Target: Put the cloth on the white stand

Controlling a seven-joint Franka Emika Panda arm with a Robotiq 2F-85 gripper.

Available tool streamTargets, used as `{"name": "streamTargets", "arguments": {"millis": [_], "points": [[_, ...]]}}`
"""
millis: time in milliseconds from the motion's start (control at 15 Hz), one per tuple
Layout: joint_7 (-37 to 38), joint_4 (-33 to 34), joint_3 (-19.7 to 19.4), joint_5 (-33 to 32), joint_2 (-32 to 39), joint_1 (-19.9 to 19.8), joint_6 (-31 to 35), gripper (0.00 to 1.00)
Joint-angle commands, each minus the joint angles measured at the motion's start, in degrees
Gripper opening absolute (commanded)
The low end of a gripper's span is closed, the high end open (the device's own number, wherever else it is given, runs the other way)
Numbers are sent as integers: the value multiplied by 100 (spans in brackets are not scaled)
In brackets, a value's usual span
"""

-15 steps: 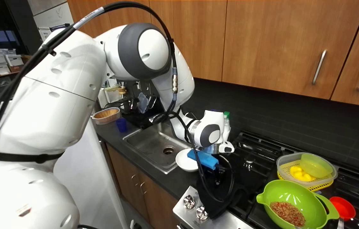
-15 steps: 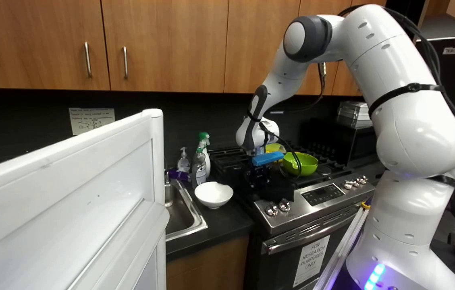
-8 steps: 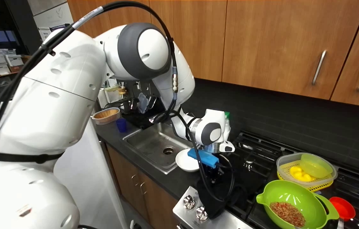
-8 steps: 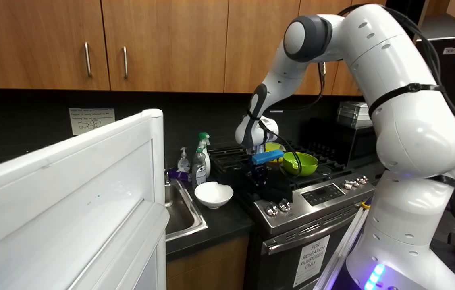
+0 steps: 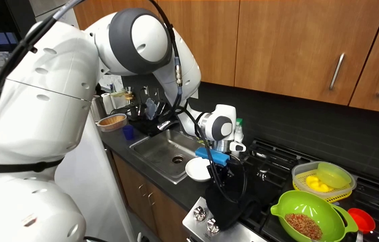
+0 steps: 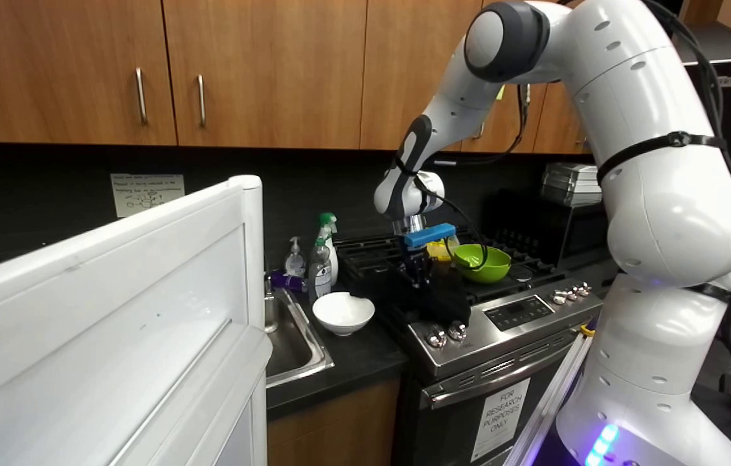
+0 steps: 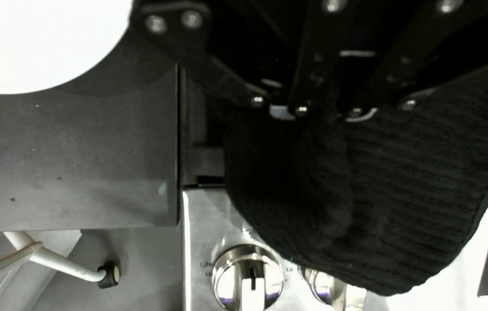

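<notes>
The cloth is black and ribbed. It lies bunched over the front left of the stove, and in the wrist view the cloth [image 7: 399, 181] hangs over the control panel. Its dark heap also shows in both exterior views, as cloth [image 5: 223, 208] and cloth [image 6: 449, 304]. My gripper [image 7: 321, 113] points down into it, its jaws shut on a raised fold; the fingertips are hard to make out against the black fabric. On the floor, a white tubular frame [image 7: 66, 265] with a black foot is partly visible; I cannot tell whether it is the white stand.
A white bowl [image 6: 343, 312] stands on the counter beside the sink [image 5: 169, 154]. Stove knobs [image 7: 248, 276] jut out under the cloth's edge. A green colander [image 5: 313, 208] and a plastic container [image 5: 323, 178] sit on the burners. Bottles [image 6: 321, 268] stand behind the bowl.
The jaws have closed on the cloth. The gripper and arm have risen a little, and the cloth's upper part has come up with them.
</notes>
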Motion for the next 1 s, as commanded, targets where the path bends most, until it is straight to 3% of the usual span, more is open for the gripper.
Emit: {"name": "streamTargets", "arguments": {"millis": [0,800,867,933], "points": [[63,-399,-66,-249,-608,169,-208,2],[54,-1512,43,-818,-2357,413,133,2],[51,-1056,62,-688,-1837,362,-54,10],[49,-1163,73,-688,-1975,364,-4,10]]}}
